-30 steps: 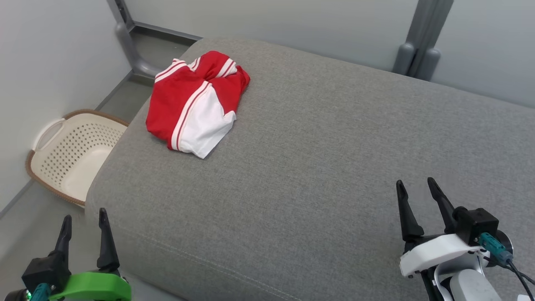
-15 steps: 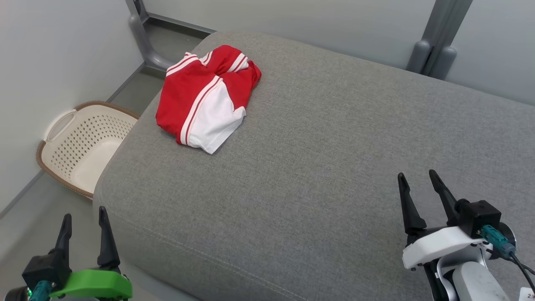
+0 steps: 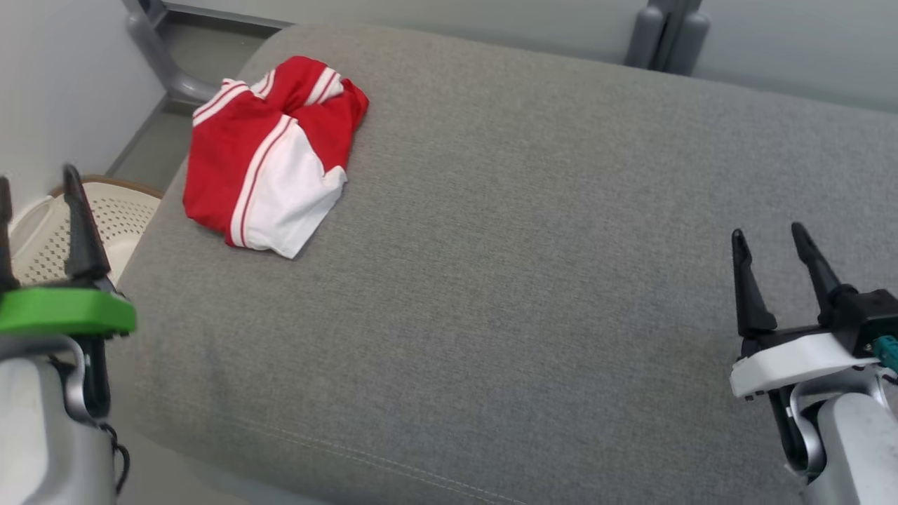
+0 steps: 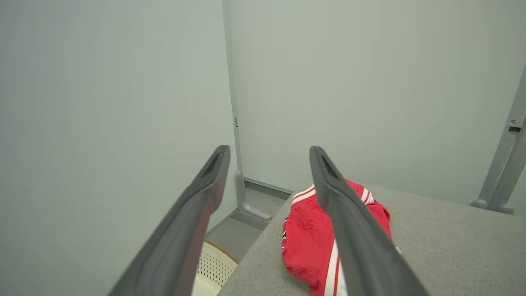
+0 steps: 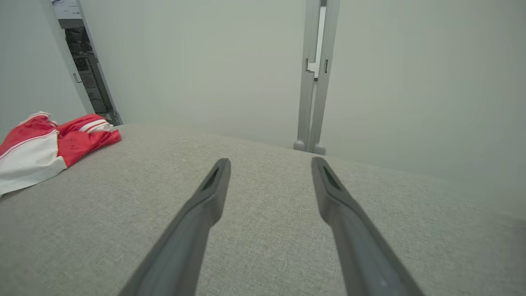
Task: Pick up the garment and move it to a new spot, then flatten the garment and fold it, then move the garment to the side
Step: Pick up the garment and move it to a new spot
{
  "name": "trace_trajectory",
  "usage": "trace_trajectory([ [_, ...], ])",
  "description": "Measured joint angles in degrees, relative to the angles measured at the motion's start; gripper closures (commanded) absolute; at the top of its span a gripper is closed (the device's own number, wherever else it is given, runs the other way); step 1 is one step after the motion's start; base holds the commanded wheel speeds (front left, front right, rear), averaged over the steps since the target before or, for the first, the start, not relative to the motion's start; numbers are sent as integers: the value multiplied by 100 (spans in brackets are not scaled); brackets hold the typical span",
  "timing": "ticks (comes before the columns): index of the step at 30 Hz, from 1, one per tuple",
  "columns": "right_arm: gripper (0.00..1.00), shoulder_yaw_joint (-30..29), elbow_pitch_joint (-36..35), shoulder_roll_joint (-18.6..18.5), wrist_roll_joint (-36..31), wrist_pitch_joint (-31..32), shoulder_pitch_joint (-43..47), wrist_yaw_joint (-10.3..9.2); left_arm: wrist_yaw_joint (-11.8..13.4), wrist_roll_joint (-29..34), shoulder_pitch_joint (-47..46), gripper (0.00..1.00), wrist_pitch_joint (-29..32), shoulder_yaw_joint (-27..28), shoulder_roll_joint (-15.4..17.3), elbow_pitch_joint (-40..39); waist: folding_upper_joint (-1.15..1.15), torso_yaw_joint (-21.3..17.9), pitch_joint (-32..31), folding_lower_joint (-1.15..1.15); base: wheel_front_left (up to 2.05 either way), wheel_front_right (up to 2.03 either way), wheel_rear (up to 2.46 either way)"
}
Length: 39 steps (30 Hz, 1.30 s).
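Observation:
A crumpled red and white garment [image 3: 270, 151] lies at the far left end of the grey cushion [image 3: 526, 245]. My left gripper [image 3: 36, 179] hangs open at the left edge of the head view, off the cushion's left side and short of the garment. Its wrist view looks between the spread fingers, with the garment [image 4: 306, 230] low behind the right finger. My right gripper [image 3: 767, 233] stands open over the cushion's right part, far from the garment. In the right wrist view the gripper [image 5: 270, 161] holds nothing and the garment [image 5: 45, 144] is at the far left.
A cream perforated basket [image 3: 42, 231] with a brown rim sits on the floor left of the cushion, partly behind my left gripper, and shows again as the basket [image 4: 213, 267] in the left wrist view. Pale walls and grey posts [image 3: 663, 35] close in behind the cushion.
The head camera has shifted, so the whole scene sits differently. Both grippers stand higher in the picture, the left one much more. Both stay open, and the garment keeps its shape and place.

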Motion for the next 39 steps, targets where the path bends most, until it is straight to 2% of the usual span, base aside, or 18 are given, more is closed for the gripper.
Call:
trace_trajectory([
  [8,0,-509,-564,-92,-169,141,-94,0,-23,-525,-1563,0,-11,62,658,916,0,-628,808,0,0,0,0],
  [15,0,-795,-958,0,-274,193,-64,0,-30,-1014,-2465,0,148,-339,1248,1940,0,-1188,1492,0,0,0,0],
  [23,0,-853,-1211,40,-367,248,-117,0,-30,-1789,-2941,0,949,-976,1513,2961,0,-1588,2120,0,0,0,0],
  [26,0,-849,-1239,58,-390,255,-134,0,-30,-2086,-2977,0,1514,-1215,1555,3377,0,-1701,2290,1,0,0,0],
  [34,0,-804,-1221,70,-415,290,-215,0,-31,-2854,-2988,0,2205,-1499,1659,3794,0,-1881,2413,0,0,0,0],
  [35,0,-793,-1215,81,-423,290,-230,0,-31,-2910,-2987,62,2297,-1575,1674,3807,0,-1894,2408,0,0,0,0],
  [36,0,-782,-1201,89,-423,290,-247,0,-30,-2983,-2987,100,2326,-1612,1684,3794,0,-1905,2402,0,0,0,0],
  [39,0,-738,-1120,107,-422,275,-262,0,-31,-3045,-2975,100,2183,-1722,1753,3791,0,-1931,2362,0,0,0,0],
])
